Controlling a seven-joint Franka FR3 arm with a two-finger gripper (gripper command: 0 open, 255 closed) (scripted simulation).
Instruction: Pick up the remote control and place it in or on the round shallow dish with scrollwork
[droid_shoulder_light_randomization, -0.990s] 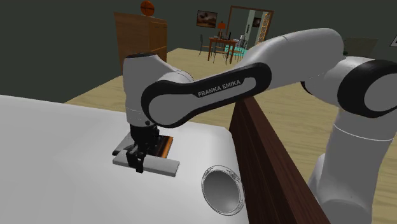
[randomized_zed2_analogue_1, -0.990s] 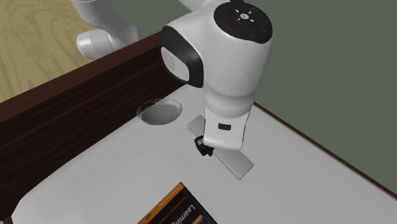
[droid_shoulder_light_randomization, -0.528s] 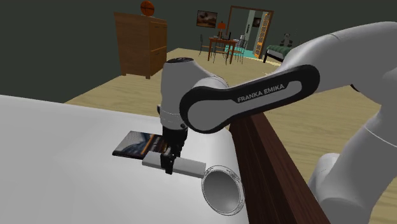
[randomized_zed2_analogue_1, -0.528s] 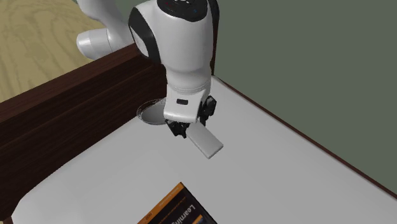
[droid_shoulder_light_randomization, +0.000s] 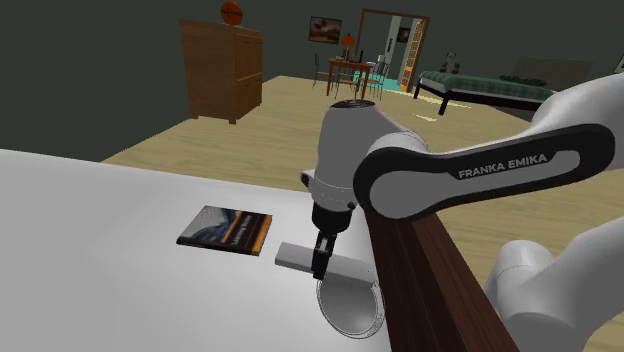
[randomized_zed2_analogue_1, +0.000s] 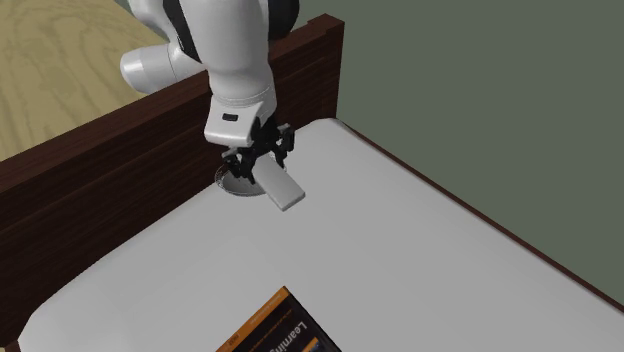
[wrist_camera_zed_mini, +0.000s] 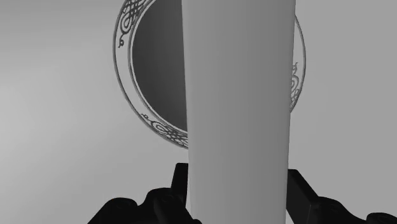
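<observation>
The remote control (droid_shoulder_light_randomization: 296, 257) is a plain grey flat slab, and my black gripper (droid_shoulder_light_randomization: 320, 262) is shut across its middle, holding it level above the white surface. In the second exterior view the remote (randomized_zed2_analogue_1: 283, 189) sticks out from the gripper (randomized_zed2_analogue_1: 261, 166) toward the camera. The round shallow dish (droid_shoulder_light_randomization: 350, 306) with scrollwork on its rim lies just below and beside the held remote, partly covered by it. In the wrist view the remote (wrist_camera_zed_mini: 238, 108) lies across the dish (wrist_camera_zed_mini: 136, 95), clasped between the fingers (wrist_camera_zed_mini: 181, 184).
A book (droid_shoulder_light_randomization: 226, 228) with a dark and orange cover lies flat on the white surface (droid_shoulder_light_randomization: 110, 260), to the shoulder view's left of the remote. A dark wooden rail (droid_shoulder_light_randomization: 432, 262) runs along the surface's edge close behind the dish. The book (randomized_zed2_analogue_1: 285, 325) is near the front edge.
The gripper has carried the remote away from beside the book, toward the wooden rail, until it hangs over the dish's edge. The book now lies uncovered.
</observation>
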